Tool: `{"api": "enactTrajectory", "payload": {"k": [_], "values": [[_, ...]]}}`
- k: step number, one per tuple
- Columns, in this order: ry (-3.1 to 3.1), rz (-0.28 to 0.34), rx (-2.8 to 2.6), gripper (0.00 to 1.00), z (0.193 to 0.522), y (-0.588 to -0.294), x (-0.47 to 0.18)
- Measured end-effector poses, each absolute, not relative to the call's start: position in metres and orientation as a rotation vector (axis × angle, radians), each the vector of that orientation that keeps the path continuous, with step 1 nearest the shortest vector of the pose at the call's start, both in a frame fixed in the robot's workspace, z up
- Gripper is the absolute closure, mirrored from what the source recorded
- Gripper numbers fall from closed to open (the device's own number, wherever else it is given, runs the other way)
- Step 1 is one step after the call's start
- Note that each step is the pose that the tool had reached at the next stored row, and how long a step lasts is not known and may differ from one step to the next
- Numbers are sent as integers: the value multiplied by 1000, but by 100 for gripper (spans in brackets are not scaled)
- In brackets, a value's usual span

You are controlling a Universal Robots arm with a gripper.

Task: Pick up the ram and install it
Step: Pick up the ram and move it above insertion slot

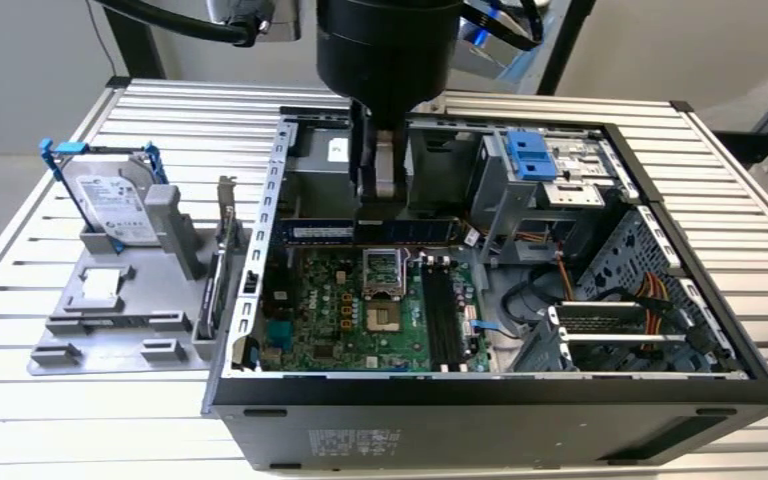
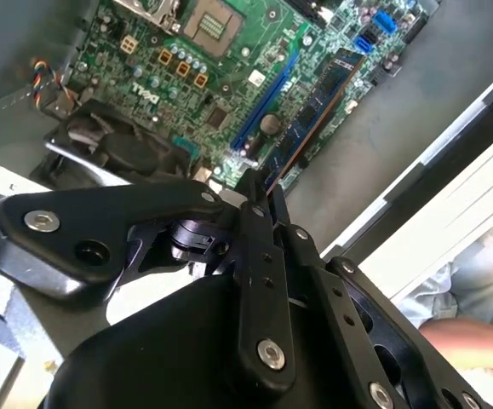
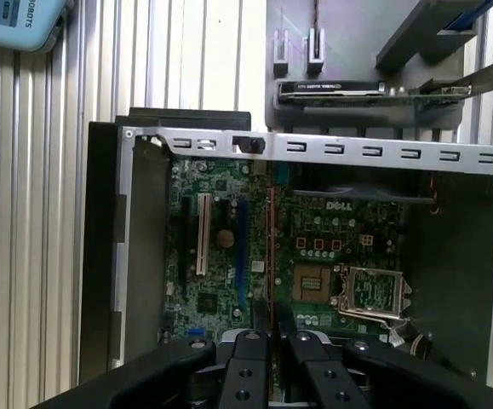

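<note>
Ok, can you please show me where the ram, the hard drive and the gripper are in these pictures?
ram (image 2: 314,106): second wrist view, on the middle of its chip side.
hard drive (image 1: 108,205): exterior view, on its silver face.
gripper (image 3: 271,322): first wrist view, midway between its fingertips.

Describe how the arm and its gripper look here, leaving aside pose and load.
The arm ends in a thick black cylinder, with a black hose and a blue cable beside it. The gripper is matte black: flat linkage bars pinned with silver screw heads, narrowing to slim jaws. In the exterior view its lower part looks grey.
</note>
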State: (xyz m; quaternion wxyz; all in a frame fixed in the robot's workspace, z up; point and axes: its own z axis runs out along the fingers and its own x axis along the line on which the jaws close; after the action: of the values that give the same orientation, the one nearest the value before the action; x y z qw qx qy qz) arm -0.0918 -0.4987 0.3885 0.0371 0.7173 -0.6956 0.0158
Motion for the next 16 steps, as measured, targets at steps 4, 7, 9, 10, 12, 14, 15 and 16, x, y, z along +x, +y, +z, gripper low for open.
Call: {"api": "enactTrajectory", "payload": {"k": [4,7,9,10,12,14,15,16], "values": [[-2136,47,2200,100,388,-499,-83],[-2137,46,2199,100,388,-499,-76],[-2137,46,2198,100,388,-499,-71],[-2137,46,2198,100,389,-499,-69],[-2137,45,2197,100,388,-499,-64],[-2137,45,2197,100,388,-499,-59],[-2137,45,2197,100,388,-499,-57],[-2137,45,2197,100,388,-499,-55]]}}
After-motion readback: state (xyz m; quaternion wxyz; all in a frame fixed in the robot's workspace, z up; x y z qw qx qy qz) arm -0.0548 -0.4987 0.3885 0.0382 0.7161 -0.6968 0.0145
